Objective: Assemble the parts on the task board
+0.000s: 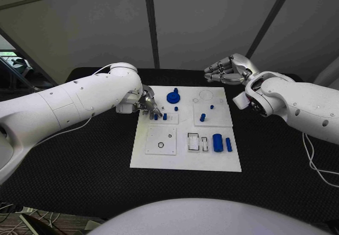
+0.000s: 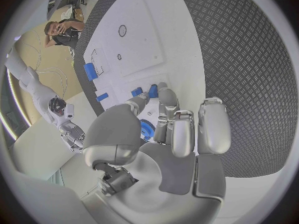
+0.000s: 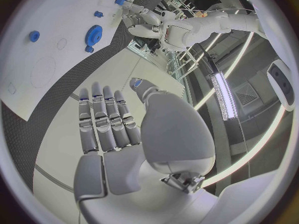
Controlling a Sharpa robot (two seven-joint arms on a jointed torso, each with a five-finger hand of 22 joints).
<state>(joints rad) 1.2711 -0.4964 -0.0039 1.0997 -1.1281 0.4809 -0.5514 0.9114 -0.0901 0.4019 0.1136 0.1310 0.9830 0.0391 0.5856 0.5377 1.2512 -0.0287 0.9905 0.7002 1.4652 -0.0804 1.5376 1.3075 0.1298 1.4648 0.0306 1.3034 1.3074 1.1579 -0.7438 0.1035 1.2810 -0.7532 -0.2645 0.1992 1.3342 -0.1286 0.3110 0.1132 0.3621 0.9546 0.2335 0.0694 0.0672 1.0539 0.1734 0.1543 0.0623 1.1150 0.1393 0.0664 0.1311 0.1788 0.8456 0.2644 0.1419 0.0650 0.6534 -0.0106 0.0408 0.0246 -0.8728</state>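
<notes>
Head view, read from left to right: the left hand point(image 1: 148, 105) is down at the left edge of the white board point(image 1: 141, 156) on the black table point(image 1: 70, 176), its fingers point(image 1: 150, 113) reaching into a cluster of small blue pegs point(image 1: 160, 117) standing there. From the left wrist view the fingers point(image 2: 187, 129) are curled in over that spot with blue showing between them, but whether they pinch a peg or only touch it, I cannot tell.

Next along, a blue gear point(image 1: 174, 97) sits on its post near the far edge, so that part looks done. Toward the middle a short blue peg point(image 1: 203, 117) stands in a raised square block, with two smaller blue pieces beyond it.

In the near half, the square plate point(image 1: 161, 141) with a round hole looks unfilled, and the slotted tray beside it seems empty as well. A blue cylinder point(image 1: 217, 142) and a thin blue pin point(image 1: 229, 143) lie loose on their sides just to its right, apparently yet to be fitted.

Farthest right, the right hand point(image 1: 225, 68) hovers beyond the board's far right corner, well apart from every part. Its fingers point(image 3: 106, 119) lie straight, side by side, released and holding nothing.

As a judgement, the job is partway: several pieces seated, at least the two loose ones left.
</notes>
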